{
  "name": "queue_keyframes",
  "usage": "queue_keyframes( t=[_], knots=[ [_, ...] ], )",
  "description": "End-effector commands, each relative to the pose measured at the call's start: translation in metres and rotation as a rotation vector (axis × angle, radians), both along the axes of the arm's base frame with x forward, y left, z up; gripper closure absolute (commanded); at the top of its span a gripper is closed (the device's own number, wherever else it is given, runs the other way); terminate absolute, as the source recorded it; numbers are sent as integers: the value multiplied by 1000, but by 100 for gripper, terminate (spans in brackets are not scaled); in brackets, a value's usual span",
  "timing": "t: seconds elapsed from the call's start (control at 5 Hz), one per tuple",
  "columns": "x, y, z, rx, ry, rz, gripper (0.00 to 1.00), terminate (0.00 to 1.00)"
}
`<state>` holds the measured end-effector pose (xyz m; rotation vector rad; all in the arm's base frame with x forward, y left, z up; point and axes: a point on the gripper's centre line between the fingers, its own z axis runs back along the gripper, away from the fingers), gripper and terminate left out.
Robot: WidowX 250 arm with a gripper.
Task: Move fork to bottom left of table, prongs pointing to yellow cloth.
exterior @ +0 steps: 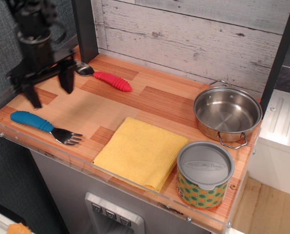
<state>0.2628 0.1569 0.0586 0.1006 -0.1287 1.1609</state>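
The fork [43, 126] lies flat at the front left of the wooden table [150, 102]. Its ribbed blue handle points left and its grey prongs point right toward the yellow cloth [141, 151]. The cloth lies folded at the front middle, a short gap from the prongs. My gripper [51, 90] hangs in the air above and behind the fork. Its two black fingers are spread apart and hold nothing.
A red-handled spoon [105, 76] lies at the back left, just right of the gripper. A steel pot [227, 114] stands at the right. A lidded patterned can [204, 174] stands at the front right. A dark post [85, 29] rises at the back left.
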Motion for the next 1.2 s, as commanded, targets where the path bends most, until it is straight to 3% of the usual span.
queue_keyframes(
  t=[0.0,0.2,0.4,1.0],
  knots=[
    [25,-12,41,7,0,-346,0,0],
    [24,-11,42,-61,55,-594,0,0],
    [33,-26,41,-35,59,-781,0,0],
    [49,-107,46,-28,-8,-1070,0,0]
  ],
)
